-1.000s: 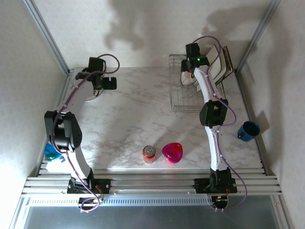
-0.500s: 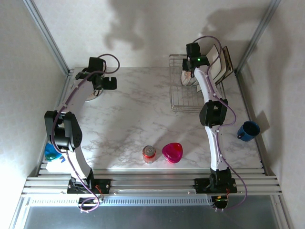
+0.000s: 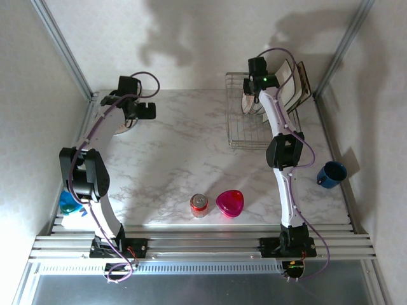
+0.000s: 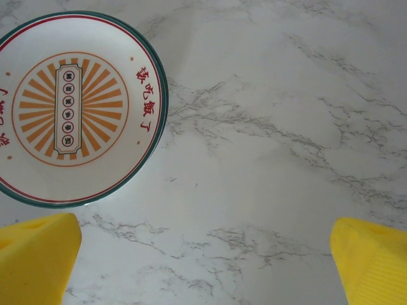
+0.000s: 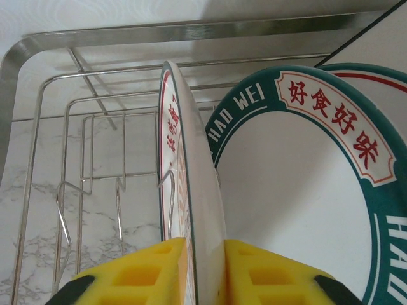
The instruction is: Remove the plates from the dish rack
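Right jaws pinch an upright plate (image 5: 196,203) by its edge in the dish rack (image 5: 191,30); left jaws gape over marble (image 4: 267,159).

Lab test booth; aluminium rails (image 3: 191,244), plain white walls (image 3: 191,44), marble-print tabletop (image 3: 178,146).

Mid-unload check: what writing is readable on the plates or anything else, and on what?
"HAO WEI": white, on the rim of the green-rimmed plate in the dish rack.
"好食好味": red, on that same rim.
"該吃飯了": red, on the flat plate on the table.
Centre characters on the flat plate: too small.
Red characters on the edge-on plate in the right hand: too foreshortened.
Label on the red can: too small.
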